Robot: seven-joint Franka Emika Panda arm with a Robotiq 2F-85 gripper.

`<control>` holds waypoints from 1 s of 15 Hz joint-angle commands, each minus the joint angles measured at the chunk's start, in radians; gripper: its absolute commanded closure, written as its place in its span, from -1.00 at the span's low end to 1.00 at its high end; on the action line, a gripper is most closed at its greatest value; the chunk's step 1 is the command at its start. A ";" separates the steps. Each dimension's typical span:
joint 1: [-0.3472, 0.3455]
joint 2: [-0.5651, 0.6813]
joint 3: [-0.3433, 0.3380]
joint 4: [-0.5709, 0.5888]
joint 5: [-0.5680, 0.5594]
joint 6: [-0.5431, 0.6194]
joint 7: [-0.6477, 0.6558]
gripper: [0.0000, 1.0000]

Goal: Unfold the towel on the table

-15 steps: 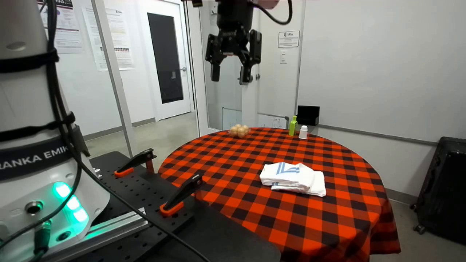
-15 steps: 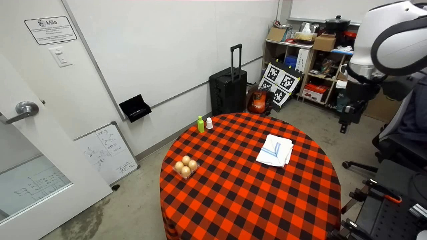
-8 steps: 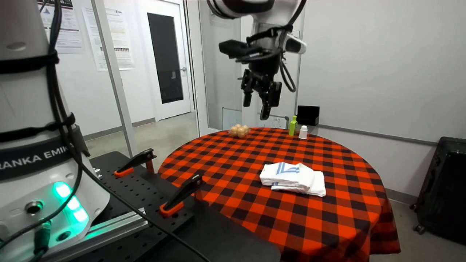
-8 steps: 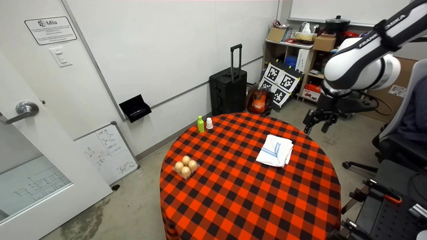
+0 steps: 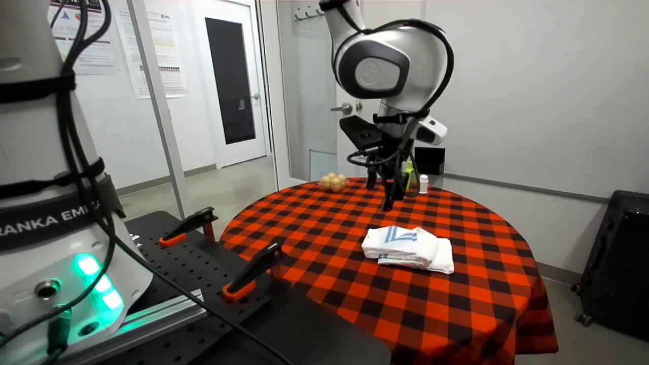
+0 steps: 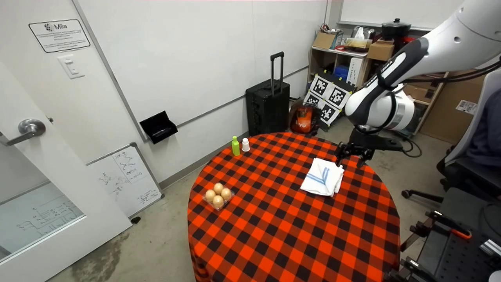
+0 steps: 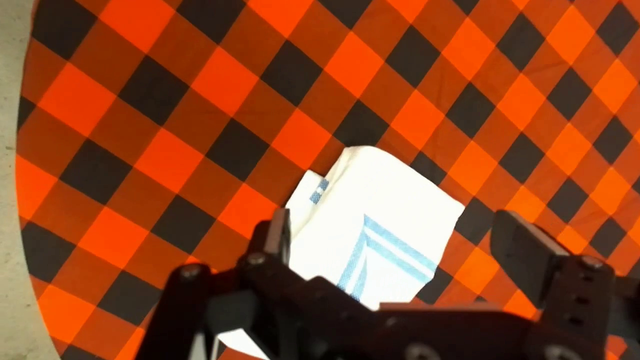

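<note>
Exterior view beside robot base [image 5: 45,218]; exterior view steeper onto table [image 6: 274,219]; wrist view nearest, facing down; all share towel [image 7: 380,210].

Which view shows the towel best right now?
The wrist view: the towel appears largest there, from above, its blue stripes clear, though the open gripper covers part. Both exterior views show it smaller, slantwise, but less hidden.

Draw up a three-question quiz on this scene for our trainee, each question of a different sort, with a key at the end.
1. True or false: The towel lies folded on the table.
2. What colour is the bottle that stands beside the white container? A: blue. B: red. C: green.
3. Fill the gap: The gripper is ____, with nothing in its grip.

Key: 1. True. 2. C. 3. open.
</note>
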 commanded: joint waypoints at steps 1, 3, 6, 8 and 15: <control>-0.088 0.139 0.058 0.138 0.044 0.029 0.005 -1.00; -0.130 0.188 0.077 0.189 0.054 0.030 0.007 -1.00; -0.182 0.255 0.101 0.259 0.069 0.015 0.006 -1.00; -0.210 0.292 0.119 0.296 0.078 0.004 0.001 -1.00; -0.261 0.389 0.167 0.390 0.086 -0.014 -0.005 -1.00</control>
